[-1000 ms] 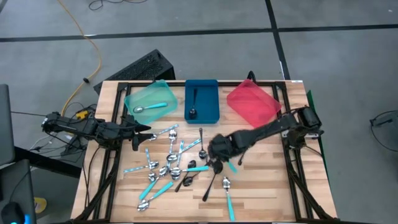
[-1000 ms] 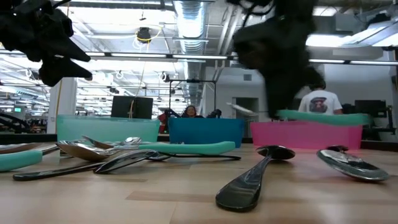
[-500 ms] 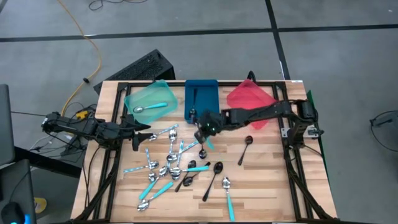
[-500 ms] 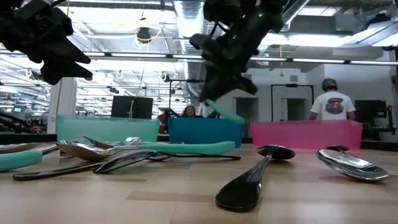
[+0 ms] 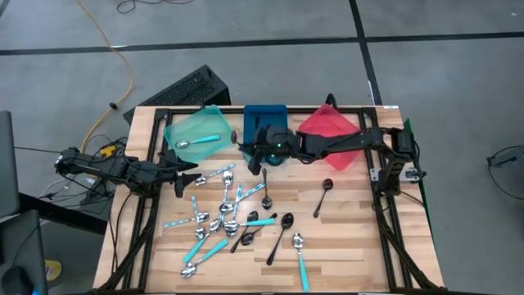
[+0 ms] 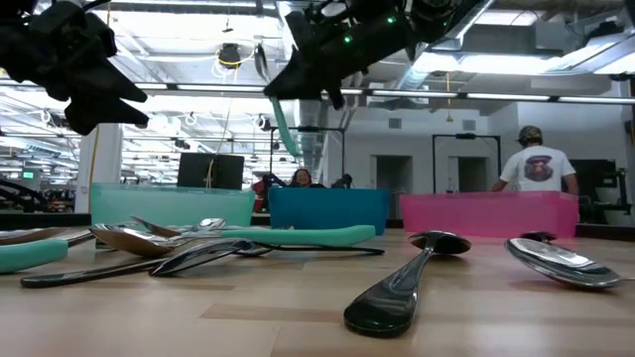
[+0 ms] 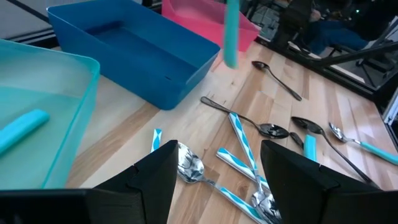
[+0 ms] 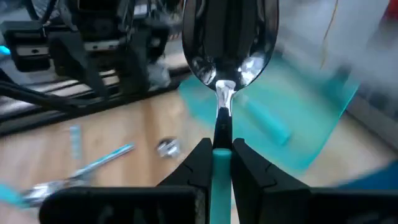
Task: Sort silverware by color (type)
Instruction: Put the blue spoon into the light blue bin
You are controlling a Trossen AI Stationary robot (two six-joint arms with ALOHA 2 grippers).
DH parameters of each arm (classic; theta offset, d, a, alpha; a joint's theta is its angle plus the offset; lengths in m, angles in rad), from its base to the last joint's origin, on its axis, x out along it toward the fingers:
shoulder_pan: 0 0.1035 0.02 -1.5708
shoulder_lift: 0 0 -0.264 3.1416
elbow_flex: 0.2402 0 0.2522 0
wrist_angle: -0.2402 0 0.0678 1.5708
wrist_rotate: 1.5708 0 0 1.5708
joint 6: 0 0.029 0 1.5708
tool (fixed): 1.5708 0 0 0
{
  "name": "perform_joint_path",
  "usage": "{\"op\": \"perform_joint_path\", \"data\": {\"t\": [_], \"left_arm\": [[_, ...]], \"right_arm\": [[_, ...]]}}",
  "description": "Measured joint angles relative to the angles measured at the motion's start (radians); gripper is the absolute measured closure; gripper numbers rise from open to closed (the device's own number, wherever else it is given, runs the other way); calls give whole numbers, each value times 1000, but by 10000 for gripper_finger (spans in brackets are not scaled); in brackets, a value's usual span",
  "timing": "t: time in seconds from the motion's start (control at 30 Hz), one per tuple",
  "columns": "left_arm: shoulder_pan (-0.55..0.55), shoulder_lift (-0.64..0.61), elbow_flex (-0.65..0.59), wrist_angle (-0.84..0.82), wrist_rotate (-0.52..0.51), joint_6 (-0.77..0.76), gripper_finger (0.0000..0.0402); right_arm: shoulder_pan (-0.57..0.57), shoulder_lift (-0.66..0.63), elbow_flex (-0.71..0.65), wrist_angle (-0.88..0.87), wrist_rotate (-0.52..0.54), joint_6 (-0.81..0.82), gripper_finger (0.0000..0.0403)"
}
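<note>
On the bench's (image 5: 360, 246) left edge, the left hand (image 5: 190, 170) waits with its fingers (image 7: 298, 177) partly open, grasping nothing, pointed at the loose spoons just beside it.

Beyond it, at the back left, the teal tray (image 5: 196, 131) holds one teal-handled spoon (image 5: 199, 141). Next along the back sits the blue tray (image 5: 265, 129), with the red tray (image 5: 332, 135) to its right, tilted out of line with the other two.

Above the near end of the blue tray, the right hand (image 5: 260, 149) is clenched on a teal-handled spoon (image 8: 225, 43); its own camera shows the silver bowl standing up past the fingertips and the teal handle (image 8: 221, 163) pinched between them. From bench height this spoon (image 6: 285, 129) hangs well clear of the wood, handle down and slanted, between the teal tray (image 6: 171, 206) and the blue tray (image 6: 327, 210).

Across the middle of the bench, the spoon pile (image 5: 221, 217) lies scattered: teal-handled, silver and black ones, several overlapping. A black spoon (image 5: 266, 190) lies just right of the pile, another black spoon (image 5: 280, 233) lies nearer the front, and a teal-handled spoon (image 5: 300, 260) lies by the front edge. Farther right, one black spoon (image 5: 324, 195) rests alone, well apart from the rest.

Behind the bench, a person (image 6: 536, 164) stands with their back turned.
</note>
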Motion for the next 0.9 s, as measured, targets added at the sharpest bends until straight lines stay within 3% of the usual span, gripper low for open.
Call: {"op": "perform_joint_path", "data": {"t": [0.1,0.23,0.3,0.47,0.67,0.83,0.9], "left_arm": [[0,0,0,0,-14,0,185],[0,0,0,0,-18,0,185],[0,0,0,0,-18,0,185],[0,0,0,-2,-18,0,185],[0,0,0,-7,-18,0,185],[0,0,0,-16,-18,0,185],[0,0,0,-16,-18,0,185]], "right_arm": [[-26,8,45,20,30,-124,344],[-61,73,152,6,28,-175,344],[-73,131,241,-2,20,-242,344],[-94,273,519,-212,1,-386,344],[-146,453,850,-396,-77,-417,344],[-157,602,1044,-458,-86,-480,344],[-157,638,1057,-436,-103,-482,344]]}}
